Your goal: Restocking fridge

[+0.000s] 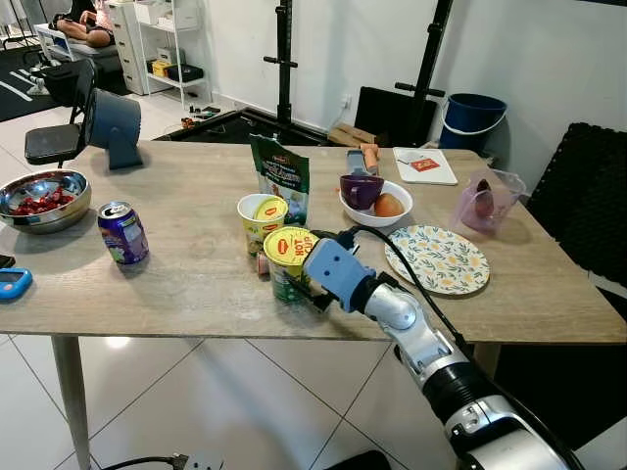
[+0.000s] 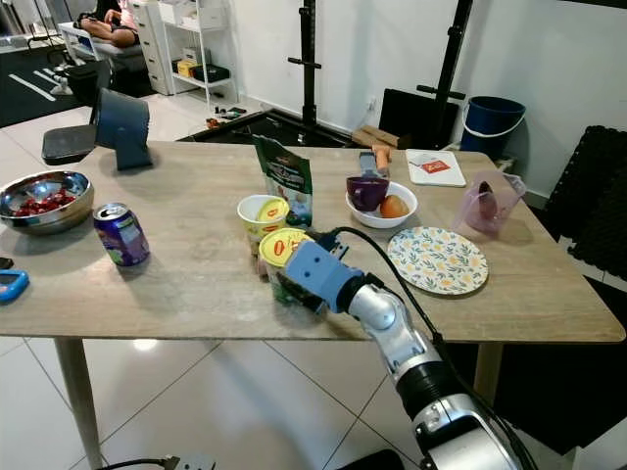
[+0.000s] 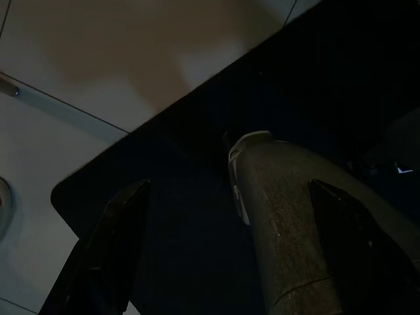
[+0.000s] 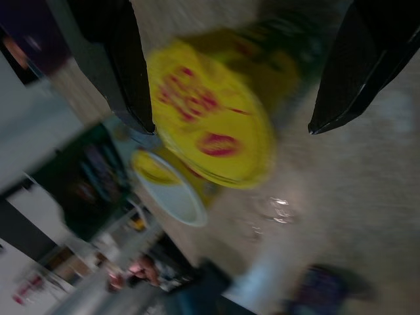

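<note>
A green noodle cup with a yellow lid (image 1: 287, 247) stands near the table's front edge. My right gripper (image 1: 300, 286) is at this cup, up by its lid. In the right wrist view the cup's lid (image 4: 210, 118) lies between the two black fingers (image 4: 125, 72), which stand open on either side of it. A second, white cup (image 1: 261, 217) and a green pouch (image 1: 280, 174) stand just behind. My left gripper (image 3: 230, 262) hangs idle in the dark with its fingers apart.
On the wooden table (image 1: 196, 284) are a purple can (image 1: 122, 233), a steel bowl of red food (image 1: 41, 201), a white fruit bowl (image 1: 375, 204), a floral plate (image 1: 437, 258) and a clear jug (image 1: 487, 199). A black chair (image 1: 588, 196) stands at the left.
</note>
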### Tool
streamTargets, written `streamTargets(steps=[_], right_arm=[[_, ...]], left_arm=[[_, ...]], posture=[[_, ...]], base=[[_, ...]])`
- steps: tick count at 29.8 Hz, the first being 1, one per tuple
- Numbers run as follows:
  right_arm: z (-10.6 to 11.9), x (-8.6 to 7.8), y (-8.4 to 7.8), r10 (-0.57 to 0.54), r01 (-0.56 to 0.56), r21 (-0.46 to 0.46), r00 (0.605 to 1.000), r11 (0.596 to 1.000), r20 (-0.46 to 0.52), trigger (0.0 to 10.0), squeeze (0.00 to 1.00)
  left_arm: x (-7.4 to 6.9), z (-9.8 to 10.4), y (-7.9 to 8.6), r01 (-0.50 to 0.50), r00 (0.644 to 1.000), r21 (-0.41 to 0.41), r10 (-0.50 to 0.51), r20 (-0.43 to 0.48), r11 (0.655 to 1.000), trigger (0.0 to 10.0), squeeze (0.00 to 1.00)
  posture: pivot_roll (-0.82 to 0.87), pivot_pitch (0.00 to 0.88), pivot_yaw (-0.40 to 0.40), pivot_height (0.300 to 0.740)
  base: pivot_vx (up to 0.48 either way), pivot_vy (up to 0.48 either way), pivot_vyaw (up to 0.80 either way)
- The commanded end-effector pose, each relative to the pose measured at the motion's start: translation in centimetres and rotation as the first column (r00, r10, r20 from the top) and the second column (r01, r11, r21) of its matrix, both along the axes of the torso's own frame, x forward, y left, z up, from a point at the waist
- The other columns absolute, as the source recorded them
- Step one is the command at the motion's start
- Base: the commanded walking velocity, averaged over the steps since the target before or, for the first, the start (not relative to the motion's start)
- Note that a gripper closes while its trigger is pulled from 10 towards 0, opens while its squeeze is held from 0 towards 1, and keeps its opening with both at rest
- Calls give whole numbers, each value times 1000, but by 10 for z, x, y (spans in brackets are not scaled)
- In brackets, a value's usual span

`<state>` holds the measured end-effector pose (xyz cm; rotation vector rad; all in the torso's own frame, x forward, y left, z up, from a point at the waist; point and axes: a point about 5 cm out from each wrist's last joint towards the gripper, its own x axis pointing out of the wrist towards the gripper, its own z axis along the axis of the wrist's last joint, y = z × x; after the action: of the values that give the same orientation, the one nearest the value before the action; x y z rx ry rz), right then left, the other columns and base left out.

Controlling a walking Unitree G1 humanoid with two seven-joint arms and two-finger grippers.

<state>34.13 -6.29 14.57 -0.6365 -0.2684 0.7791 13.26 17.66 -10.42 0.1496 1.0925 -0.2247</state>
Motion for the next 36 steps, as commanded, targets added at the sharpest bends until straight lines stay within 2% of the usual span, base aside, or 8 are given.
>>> streamTargets(steps=[1,11,15,16,19,20,22,36], right_arm=[[-6,-5,4,43,-43,-36,999,998,-3,10000,0],[-11,-7,8,58,-59,-54,998,997,-17,10000,0],[-12,-6,8,46,-47,-68,999,997,-16,4980,0],[-14,-5,9,38,-39,-81,999,996,-14,0,0],[-15,-5,9,32,-33,-98,999,995,-17,0,0],[-17,-5,7,21,-22,-121,1000,992,-14,6118,0],[-19,-4,6,11,-13,-138,1000,990,-12,10000,0],[-16,3,1,-60,63,-161,998,985,21,10000,0]], left_arm=[[-16,-5,0,11,998,7,-10,-64,1000,10000,0],[-19,-6,0,8,997,7,-8,-72,1000,10000,0],[-20,-7,0,9,997,6,-8,-74,1000,10000,0],[-20,-7,-1,8,997,5,-8,-74,1000,10000,0],[-20,-7,-1,8,997,4,-7,-74,1000,10000,0],[-20,-7,-1,8,997,4,-8,-73,1000,10000,0],[-20,-7,-1,8,997,4,-7,-73,1000,10000,0],[-18,-6,-3,12,997,1,-12,-71,1000,10000,0]], posture=[[36,1,-34,740],[36,5,-37,740],[36,6,-39,740],[36,6,-39,740],[36,6,-39,740],[36,8,-41,740],[36,8,-41,740],[31,4,-44,740]], base=[[0,0,0],[0,0,0],[0,0,0],[0,0,0],[0,0,0],[0,0,0],[0,0,0],[0,0,0]])
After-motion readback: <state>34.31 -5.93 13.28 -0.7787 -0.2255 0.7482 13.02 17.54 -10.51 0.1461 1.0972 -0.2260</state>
